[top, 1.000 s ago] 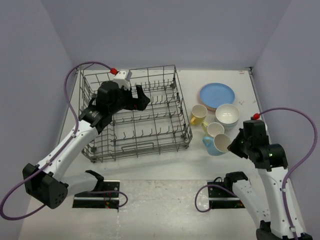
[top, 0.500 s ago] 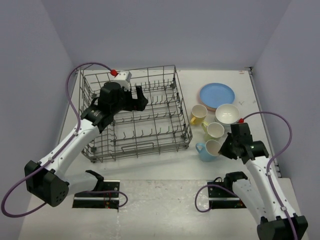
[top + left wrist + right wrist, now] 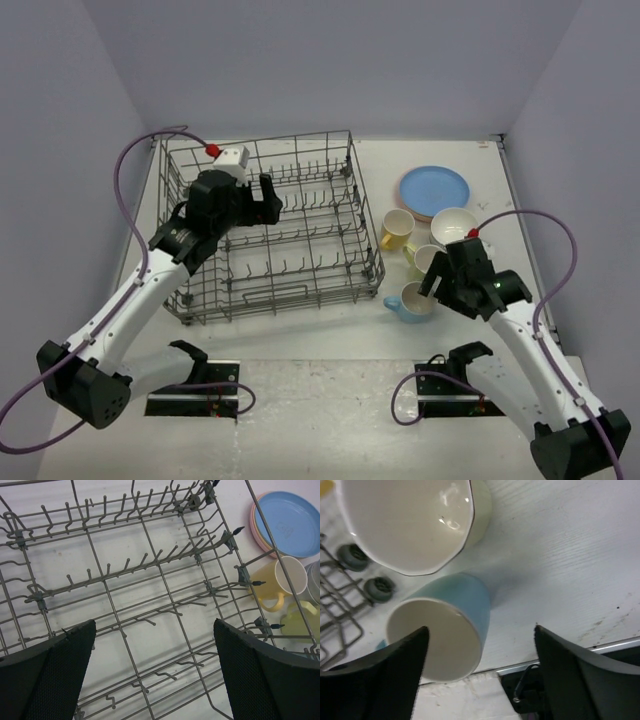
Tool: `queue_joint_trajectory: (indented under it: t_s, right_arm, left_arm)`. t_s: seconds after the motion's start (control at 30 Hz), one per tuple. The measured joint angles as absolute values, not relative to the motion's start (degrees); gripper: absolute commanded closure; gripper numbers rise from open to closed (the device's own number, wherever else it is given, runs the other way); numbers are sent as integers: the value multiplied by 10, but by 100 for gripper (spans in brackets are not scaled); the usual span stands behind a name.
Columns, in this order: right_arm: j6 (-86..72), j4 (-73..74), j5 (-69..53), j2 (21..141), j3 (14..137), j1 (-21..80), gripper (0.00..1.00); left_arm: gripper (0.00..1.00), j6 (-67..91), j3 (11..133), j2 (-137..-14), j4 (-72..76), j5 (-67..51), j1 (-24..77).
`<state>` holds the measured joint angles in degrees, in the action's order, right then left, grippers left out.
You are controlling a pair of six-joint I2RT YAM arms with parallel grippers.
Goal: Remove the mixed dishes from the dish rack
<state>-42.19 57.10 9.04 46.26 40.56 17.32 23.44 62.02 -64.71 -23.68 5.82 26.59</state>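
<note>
The grey wire dish rack (image 3: 300, 262) holds no dishes that I can see. My left gripper (image 3: 268, 200) hangs open over its middle rows of tines (image 3: 145, 562), with nothing between its fingers (image 3: 60, 665). To the right of the rack stand a light-blue mug (image 3: 412, 300), a yellow mug (image 3: 397, 230), a pale mug (image 3: 427, 258), a white bowl (image 3: 455, 226) and a blue plate (image 3: 435, 187). My right gripper (image 3: 430, 284) is open at the light-blue mug (image 3: 462, 605), one fingertip (image 3: 415, 645) across its mouth, the other (image 3: 555, 645) apart from it.
The blue plate (image 3: 287, 522) lies on pink and orange ones. The pale mug (image 3: 420, 520) stands close behind the light-blue one. The rack's front right corner and its small wheels (image 3: 377, 587) are just left of the mugs. Side walls close the table in.
My right gripper carried the light-blue mug left toward the rack's corner, then opened and let it go. My left arm drew back a little to the left over the rack.
</note>
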Motion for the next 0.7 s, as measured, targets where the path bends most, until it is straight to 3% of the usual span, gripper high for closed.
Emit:
queue_joint_trajectory:
  t_s: [0.37,0.7]
  right_arm:
    - [-403,593,208,427,642,174,1]
    - [-380,492,241,393,630,174,1]
  left_arm:
    - [0,235,633,-560,-290,110,266]
    - [0,260,637,-501,-379,185,266]
